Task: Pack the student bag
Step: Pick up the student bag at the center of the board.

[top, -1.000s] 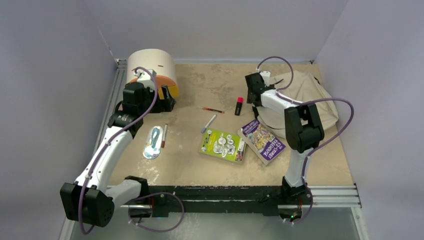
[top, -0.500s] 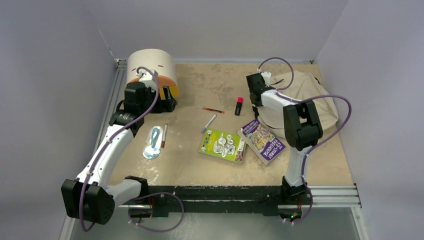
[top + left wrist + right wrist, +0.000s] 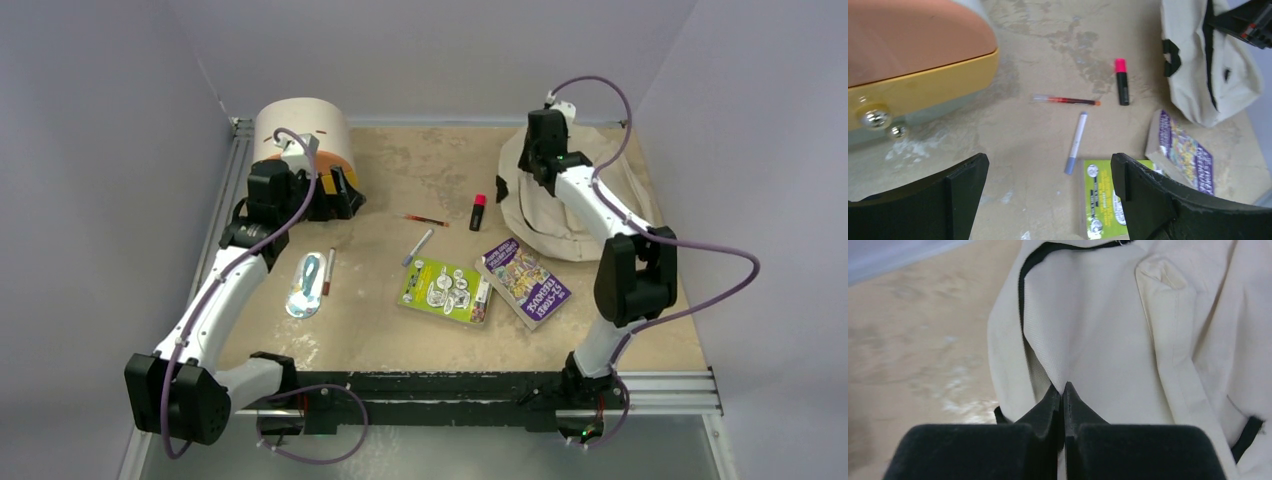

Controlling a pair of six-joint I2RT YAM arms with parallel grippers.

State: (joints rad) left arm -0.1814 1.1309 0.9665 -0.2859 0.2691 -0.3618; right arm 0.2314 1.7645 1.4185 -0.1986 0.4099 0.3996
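The student bag is a cream fabric backpack with black zipper lines at the back right of the table. My right gripper is shut on a fold of its fabric near the top, and the cloth is pulled up into a peak. In the right wrist view the closed black jaws pinch the bag beside a black zipper line. My left gripper stands open and empty in front of the drawer box, well above the table. The bag also shows at the left wrist view's upper right.
A cream cylindrical drawer box with orange and yellow fronts stands at the back left. On the table lie a pink highlighter, a red pen, a blue-capped pen, a green book, a purple book and packaged scissors.
The right gripper closed on the bag's fabric and rose toward the back, pulling the bag up from its flat slump. The left arm barely moved.
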